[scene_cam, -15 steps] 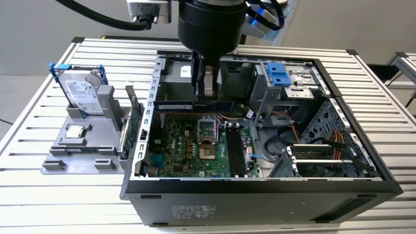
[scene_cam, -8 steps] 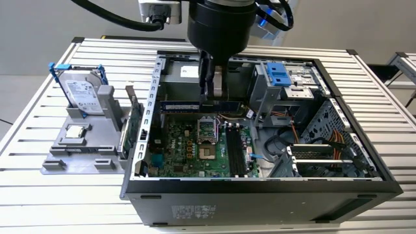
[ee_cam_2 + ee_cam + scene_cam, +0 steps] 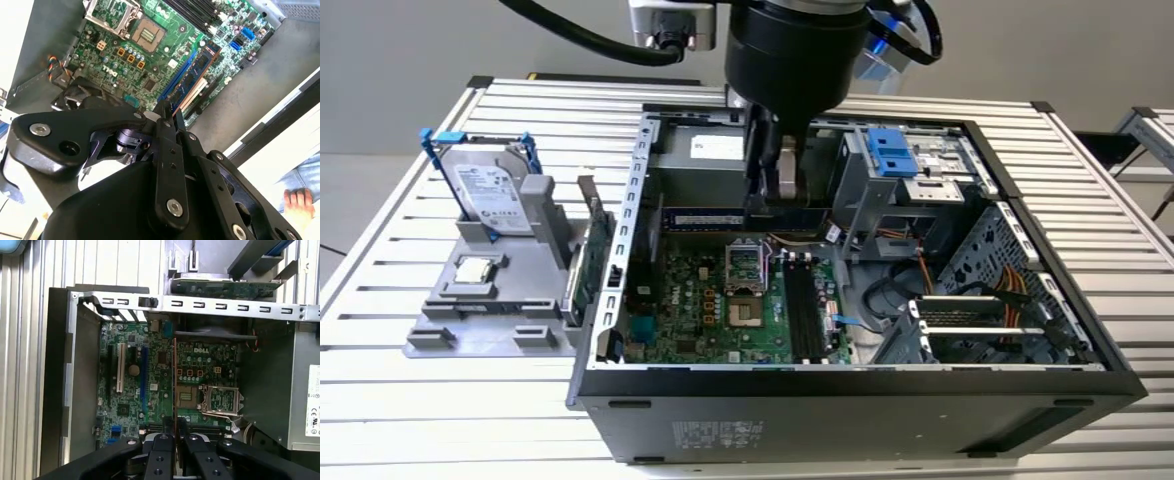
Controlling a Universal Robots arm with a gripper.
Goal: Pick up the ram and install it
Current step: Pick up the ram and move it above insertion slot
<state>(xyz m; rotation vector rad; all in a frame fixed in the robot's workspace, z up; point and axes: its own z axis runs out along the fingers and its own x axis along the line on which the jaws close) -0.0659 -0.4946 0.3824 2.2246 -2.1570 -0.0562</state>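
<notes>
Above the motherboard (image 3: 700, 300) in the open case (image 3: 854, 400), hanging clear of the board: the ram (image 3: 707, 216), pinched on edge by the gripper (image 3: 767, 203). Long axis lying across the exterior view, black memory slots (image 3: 801, 310) running toward the camera instead. Looks crosswise to them, with slots sitting nearer the camera than the stick.

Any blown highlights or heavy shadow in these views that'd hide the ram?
Second wrist view: surroundings beyond the computer case blow out to white; the ram in the end effector is well lit. First wrist view: motherboard evenly lit, case's side wall dark. Exterior view: soft even light, no glare on the ram.
</notes>
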